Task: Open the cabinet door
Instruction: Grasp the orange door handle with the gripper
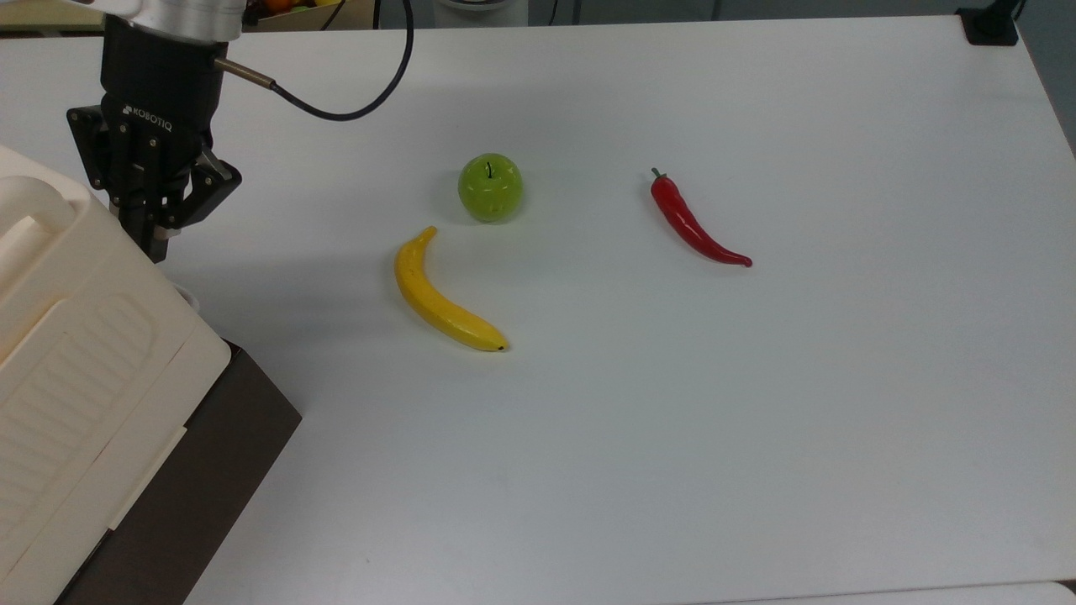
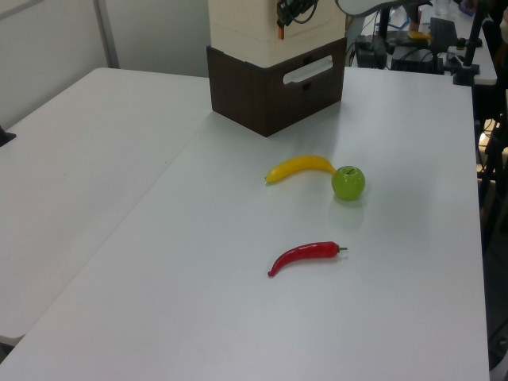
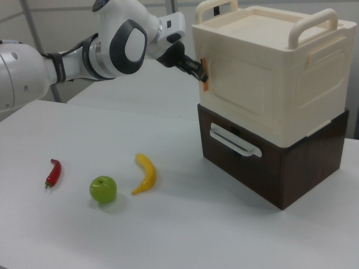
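1. I see the large cream plastic cabinet (image 3: 269, 73) with rounded corners standing on a dark brown drawer base (image 3: 275, 159) at the left edge of the white tabletop (image 1: 672, 420) in the top view, near its front-left corner.
2. The thin flat cream cabinet door (image 3: 241, 89) lies flush in the cabinet's front face, not yet swung out.
3. My black two-finger gripper (image 3: 202, 73) sits at the door's edge on the right view's left, fingers drawn narrow on a small orange tab (image 3: 205, 84) there.
4. I judge the door light, rigid and smooth, so the tab is the sensible hold; the flat panel offers no other purchase.
5. A yellow plastic banana (image 1: 441, 294), green apple (image 1: 490, 186) and red chilli pepper (image 1: 693, 223) lie well apart from the cabinet, mid-tabletop.
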Robot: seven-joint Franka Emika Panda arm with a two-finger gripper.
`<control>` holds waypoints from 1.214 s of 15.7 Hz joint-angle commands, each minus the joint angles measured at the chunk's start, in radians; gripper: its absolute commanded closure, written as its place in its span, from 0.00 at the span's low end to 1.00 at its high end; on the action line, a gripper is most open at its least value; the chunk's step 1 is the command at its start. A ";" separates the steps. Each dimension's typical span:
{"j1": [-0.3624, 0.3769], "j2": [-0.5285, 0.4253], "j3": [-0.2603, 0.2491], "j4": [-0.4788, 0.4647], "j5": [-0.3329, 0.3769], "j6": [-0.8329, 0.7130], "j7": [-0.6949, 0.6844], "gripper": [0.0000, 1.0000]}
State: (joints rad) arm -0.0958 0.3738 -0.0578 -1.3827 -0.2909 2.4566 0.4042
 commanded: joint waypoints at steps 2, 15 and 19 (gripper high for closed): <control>0.008 -0.029 -0.005 -0.012 -0.020 -0.028 0.022 0.89; 0.030 -0.102 0.010 -0.049 -0.005 -0.237 0.028 0.22; 0.028 -0.137 0.032 -0.042 0.015 -0.339 0.028 0.00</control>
State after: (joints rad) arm -0.0734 0.2984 -0.0446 -1.3922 -0.2906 2.1912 0.4136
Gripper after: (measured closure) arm 0.396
